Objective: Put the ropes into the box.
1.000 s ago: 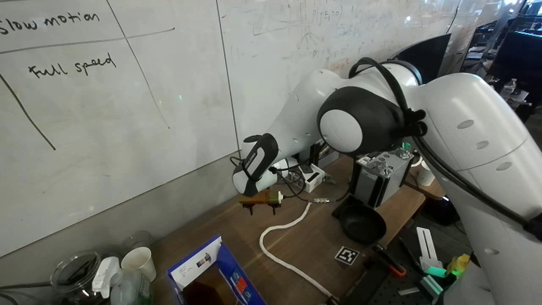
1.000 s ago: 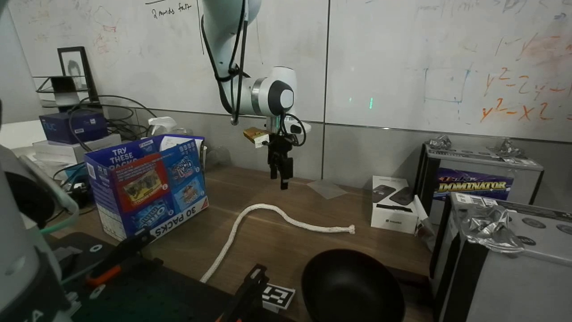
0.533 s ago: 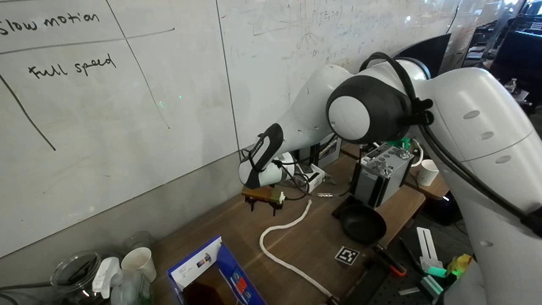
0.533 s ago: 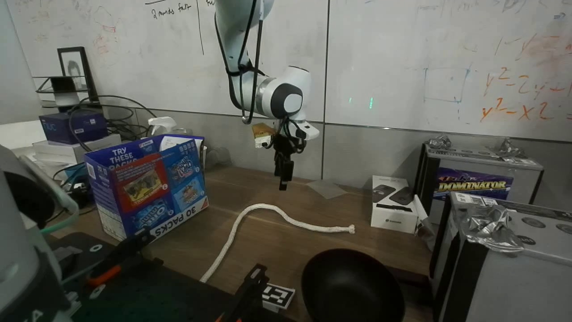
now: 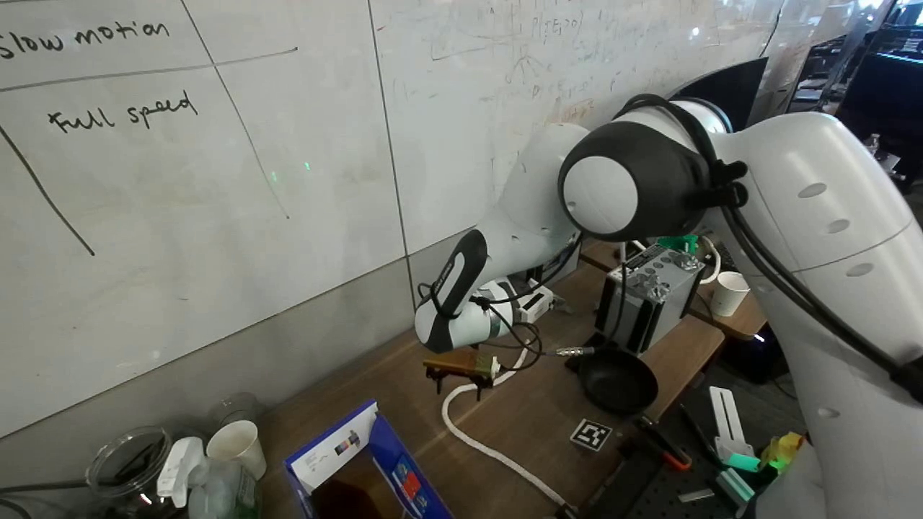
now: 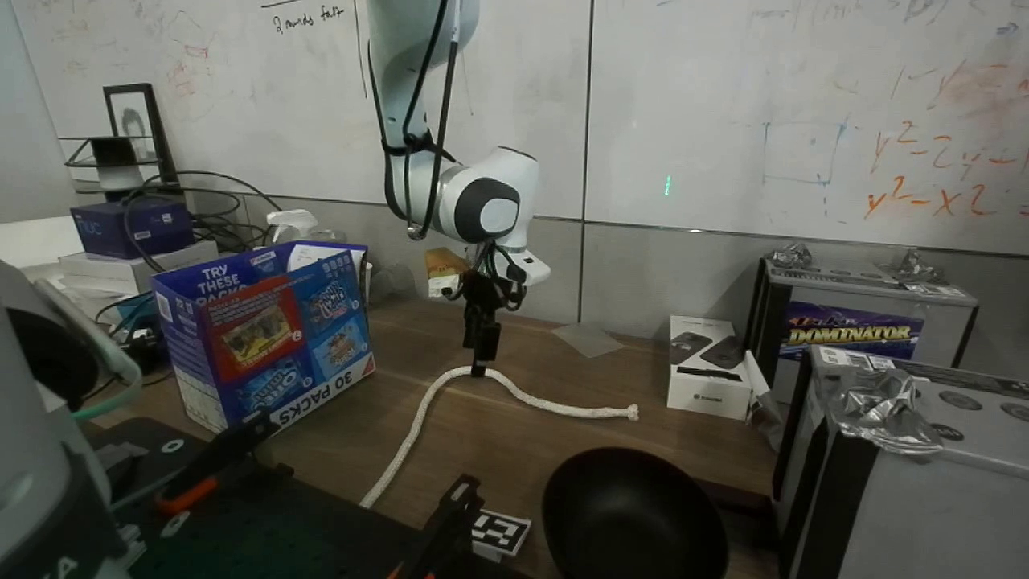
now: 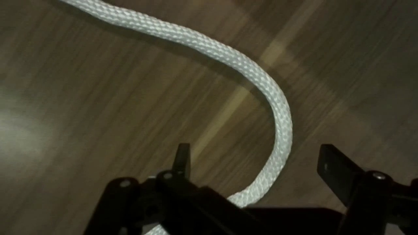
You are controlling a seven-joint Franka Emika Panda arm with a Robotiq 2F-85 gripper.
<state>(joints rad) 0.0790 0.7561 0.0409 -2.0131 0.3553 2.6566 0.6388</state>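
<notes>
The white rope (image 6: 426,410) lies in a loose S-curve on the wooden table; it also shows in the other views (image 5: 490,450) (image 7: 282,130). The blue printed box (image 6: 265,338) stands upright and open-topped beside the rope; its blue wall (image 5: 404,461) shows at the bottom of an exterior view. My gripper (image 7: 254,148) is open and empty, pointing down. In the wrist view the rope's bend passes between the two spread fingers, and a finger hides part of it. The gripper (image 5: 458,393) (image 6: 479,366) hangs low over the rope; whether a tip touches the table I cannot tell.
A black pan (image 6: 635,515) and grey-white electrical units (image 6: 908,474) stand near the rope, with a white phone box (image 6: 707,370) behind. A paper cup (image 5: 236,447) and spray bottle (image 5: 216,483) stand beside the box. The whiteboard wall (image 5: 288,324) runs along the back.
The gripper shifted away from the box, then came down and slightly back toward it, and is now lower, right over the rope's bend. The rope and the box have not moved.
</notes>
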